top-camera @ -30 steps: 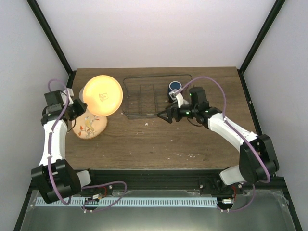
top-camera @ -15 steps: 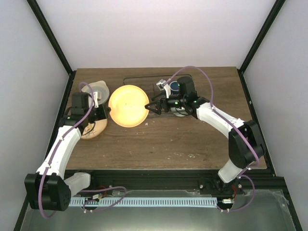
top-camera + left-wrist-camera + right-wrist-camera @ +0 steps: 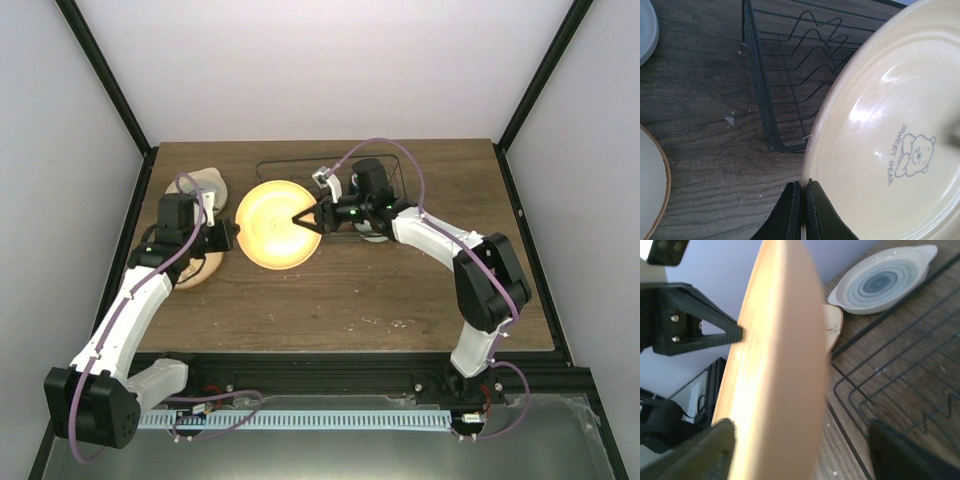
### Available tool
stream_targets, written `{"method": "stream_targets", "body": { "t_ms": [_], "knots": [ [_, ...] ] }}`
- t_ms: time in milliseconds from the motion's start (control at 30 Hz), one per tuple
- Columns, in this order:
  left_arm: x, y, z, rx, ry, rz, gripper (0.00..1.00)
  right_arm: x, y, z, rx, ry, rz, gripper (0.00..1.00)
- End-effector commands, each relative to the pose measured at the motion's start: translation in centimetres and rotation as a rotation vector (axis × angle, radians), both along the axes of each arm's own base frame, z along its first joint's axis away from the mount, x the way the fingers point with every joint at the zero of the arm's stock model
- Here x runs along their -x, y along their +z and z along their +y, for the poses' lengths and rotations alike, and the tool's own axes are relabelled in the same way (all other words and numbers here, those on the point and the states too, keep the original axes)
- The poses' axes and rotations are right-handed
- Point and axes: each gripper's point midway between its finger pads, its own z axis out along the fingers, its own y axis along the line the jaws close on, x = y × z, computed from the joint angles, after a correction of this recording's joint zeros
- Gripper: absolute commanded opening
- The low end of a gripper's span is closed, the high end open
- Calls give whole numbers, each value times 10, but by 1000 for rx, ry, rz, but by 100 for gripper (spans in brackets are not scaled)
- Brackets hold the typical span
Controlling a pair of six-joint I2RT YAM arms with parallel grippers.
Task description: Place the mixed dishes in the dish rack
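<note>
Orange plate [image 3: 275, 222] is held roughly flat at the left end of the rack [image 3: 756, 75], lifted off the tabletop [image 3: 400, 290] and not in a slot yet. The left tool [image 3: 801, 189] is clenched on the rim farthest from the rack. The right tool [image 3: 303, 220] comes at it from the rack side, jaws apart with the near rim sitting between them, nothing pinched. Imo that's the key bit: the rim points edge-on into the right tool, so it just needs to clamp.
</note>
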Motion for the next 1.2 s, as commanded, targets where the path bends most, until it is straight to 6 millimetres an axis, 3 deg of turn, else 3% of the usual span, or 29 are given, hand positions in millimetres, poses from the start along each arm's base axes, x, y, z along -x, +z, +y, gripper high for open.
{"method": "stream_targets", "body": {
  "t_ms": [0,100,167,333,467,667,900,1067,1167],
  "knots": [
    [-4,11,-3,20,5,-51,0,0,25,14,-40,33,-64,55],
    [-5,9,-2,12,9,-47,0,-1,27,12,-25,21,-79,36],
    [-5,9,-2,15,11,-46,0,-1,28,10,-15,10,-90,29],
    [-6,8,-1,5,21,-41,1,-5,22,6,23,-20,-104,22],
    [-5,5,1,-2,28,-34,10,-13,20,2,64,-57,-140,21],
    [-3,4,1,1,28,-30,30,-24,33,-1,87,-96,-241,14],
    [2,7,4,-13,33,-38,36,-28,50,2,62,-88,-302,6],
    [10,32,15,-49,68,-99,63,-31,79,-2,68,-106,-428,7],
    [16,59,21,-52,92,-166,96,-39,103,-7,73,-149,-549,8]
  ]
}}
